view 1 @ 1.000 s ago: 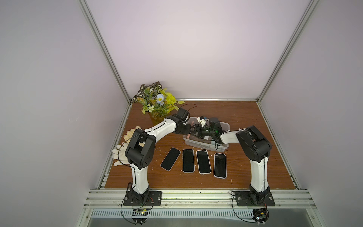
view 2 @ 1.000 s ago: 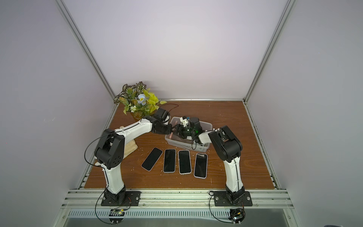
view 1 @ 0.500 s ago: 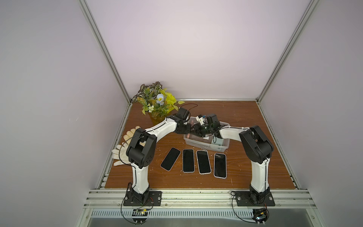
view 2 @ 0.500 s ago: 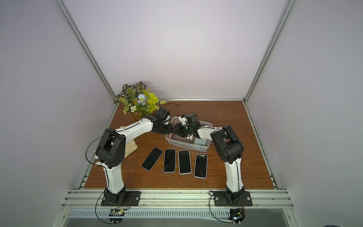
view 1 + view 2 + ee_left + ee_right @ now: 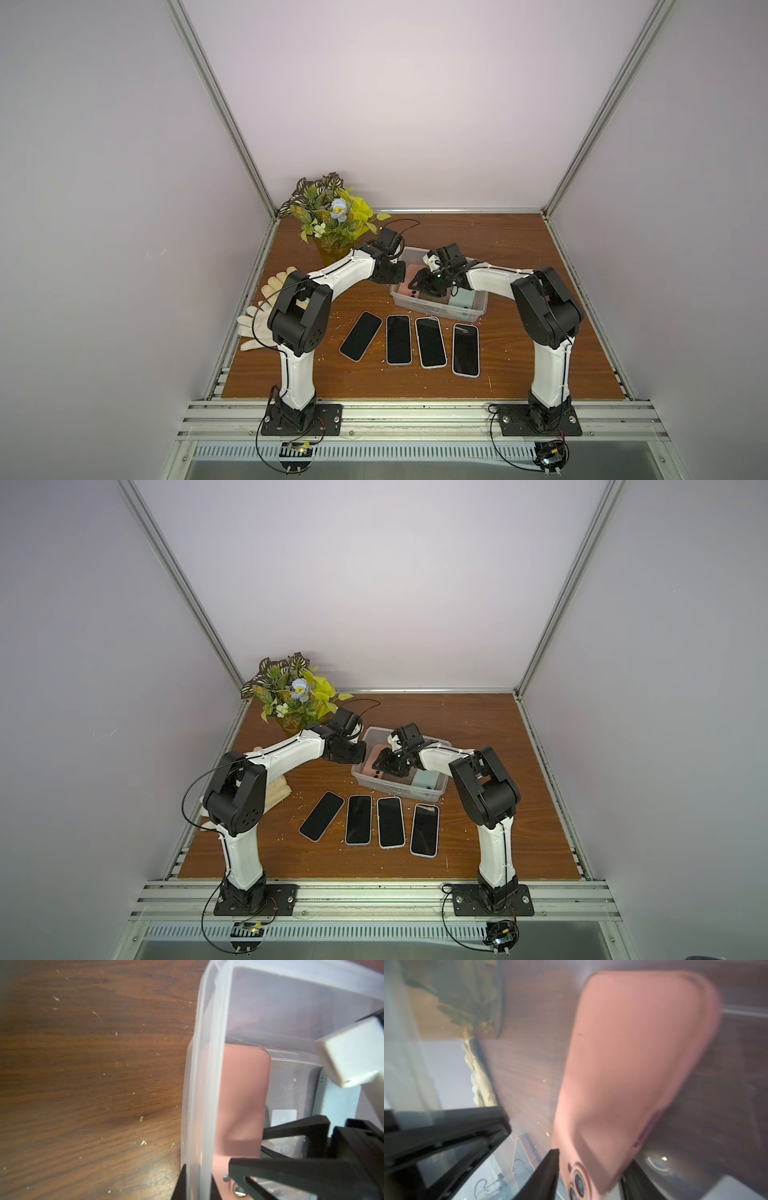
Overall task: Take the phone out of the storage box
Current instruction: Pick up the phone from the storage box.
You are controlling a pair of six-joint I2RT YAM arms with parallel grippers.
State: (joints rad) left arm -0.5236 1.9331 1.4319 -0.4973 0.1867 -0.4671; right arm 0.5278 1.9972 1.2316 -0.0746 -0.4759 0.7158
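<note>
The right gripper's (image 5: pixel 592 1156) fingers (image 5: pixel 548 1172) are closing around the pink phone (image 5: pixel 633 1059) at its camera end. The phone is back-up in the left part of the storage box (image 5: pixel 478 316), long axis running near to far, lenses at the near end. The left gripper (image 5: pixel 197 1185) is clamped on the box's left wall. The box sits on a scuffed, speckled wooden table (image 5: pixel 540 340), just beyond four phones (image 5: pixel 431 347) lying screen-up, within plain lilac walls (image 5: pixel 395 104).
</note>
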